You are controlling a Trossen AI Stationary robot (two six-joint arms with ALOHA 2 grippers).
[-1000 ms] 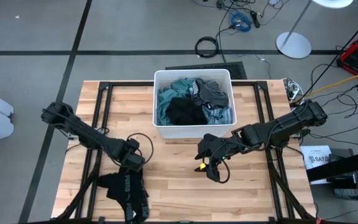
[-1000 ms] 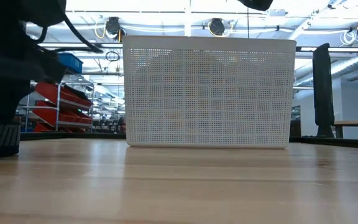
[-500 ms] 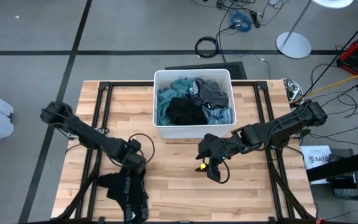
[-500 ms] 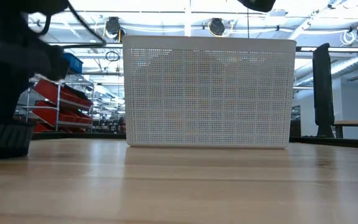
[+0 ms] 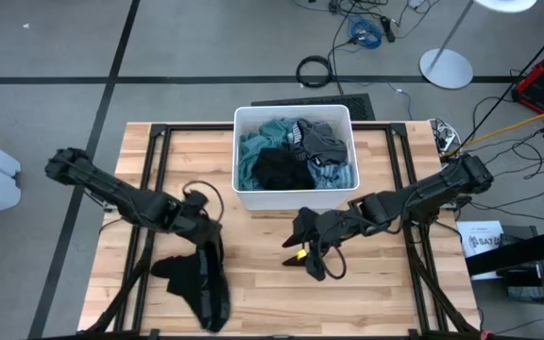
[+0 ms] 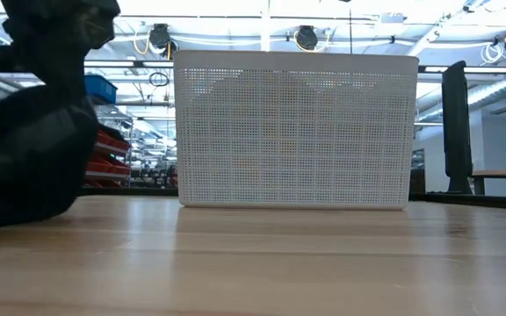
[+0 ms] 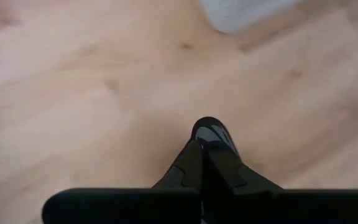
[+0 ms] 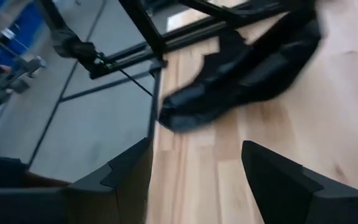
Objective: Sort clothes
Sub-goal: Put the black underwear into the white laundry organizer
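Observation:
A black garment (image 5: 200,281) stretches from my left gripper (image 5: 204,238) toward the table's near edge. In the low view it shows as a dark bulk (image 6: 25,167) at the left. My left gripper is shut on it (image 7: 205,152). The other clothes, teal (image 5: 270,132), black (image 5: 281,170), light blue (image 5: 336,176) and patterned (image 5: 319,138), lie heaped in the white bin (image 5: 291,111) at the table's far middle. My right gripper (image 5: 297,253) hangs open over the table's middle, near the bin's front wall. It points toward the black garment (image 8: 247,68) with nothing between its fingers (image 8: 194,180). My left gripper holds the black garment by its far, upper end (image 5: 203,251), the fingers slanting steeply down from above. The shut fingers (image 7: 191,163) hide the place of contact, so one layer or several cannot be told. The garment hangs bunched below them, its near end (image 5: 213,317) on the table.
The perforated white bin (image 6: 292,132) stands at the far middle of the wooden table (image 5: 385,283). A black metal frame (image 5: 154,179) runs along the table's left and right sides. Bare wood lies between the two grippers and at the near right.
My left gripper has shut on the black garment and risen, drawing back a little toward the table's far left. The garment, spread flat before, is now pulled up at its far end and gathered into a narrow bunch. Its near end has stayed on the table.

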